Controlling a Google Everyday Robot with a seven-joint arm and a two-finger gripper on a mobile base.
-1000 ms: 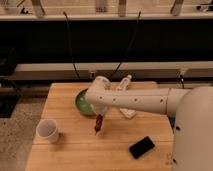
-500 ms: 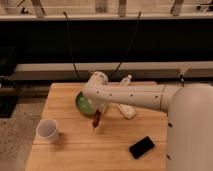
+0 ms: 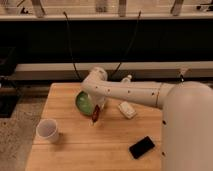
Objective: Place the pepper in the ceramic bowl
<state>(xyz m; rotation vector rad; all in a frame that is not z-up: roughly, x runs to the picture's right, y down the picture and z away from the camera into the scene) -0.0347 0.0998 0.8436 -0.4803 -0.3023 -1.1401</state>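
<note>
Claw above worktop, clamped on pepper. Pepper hangs below, long axis near vertical. Bowl just beside, up-left of claw in view.

The hand has carried the pepper nearer the ceramic bowl.
</note>
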